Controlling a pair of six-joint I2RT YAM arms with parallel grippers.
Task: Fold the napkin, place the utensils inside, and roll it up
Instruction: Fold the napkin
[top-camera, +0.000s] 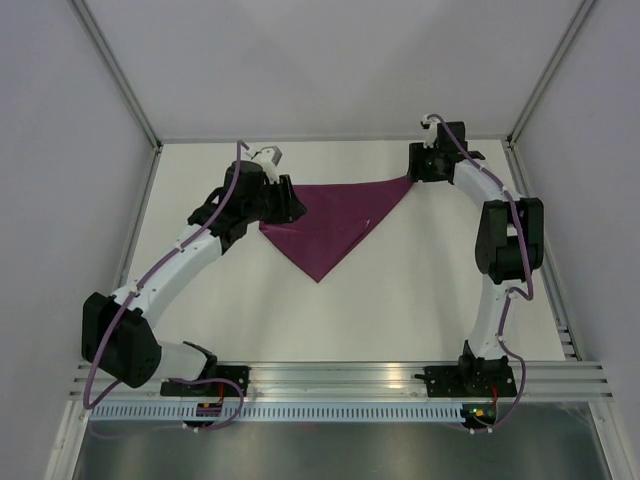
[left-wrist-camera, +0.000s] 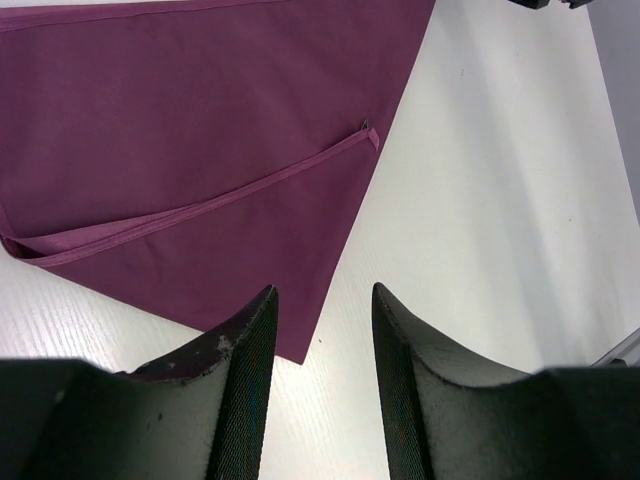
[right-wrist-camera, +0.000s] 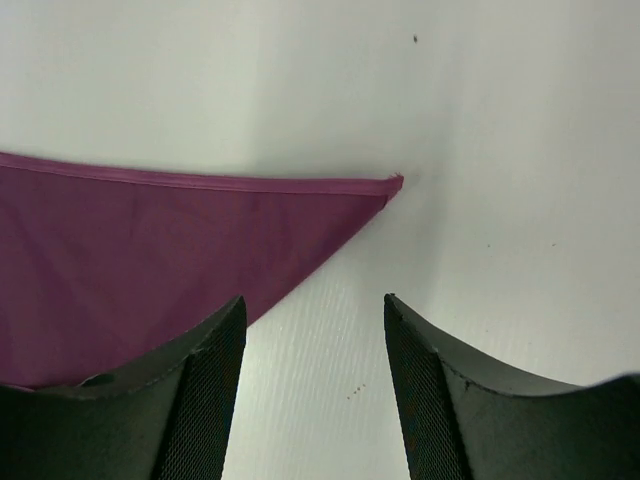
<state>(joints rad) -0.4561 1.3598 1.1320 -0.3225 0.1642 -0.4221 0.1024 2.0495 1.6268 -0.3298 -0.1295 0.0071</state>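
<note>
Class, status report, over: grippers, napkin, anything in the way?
Left gripper open, empty, at napkin edge. Right gripper open, empty, by its right corner. Napkin folded to triangle, flat. Nothing blocking.

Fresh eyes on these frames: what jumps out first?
The purple-maroon napkin stands out first. It lies folded into a triangle at the far middle of the white table, with its point toward the arm bases. The left gripper is at the napkin's left end and the right gripper is by its right corner; both are open and hold nothing. No utensils are in view.
</note>
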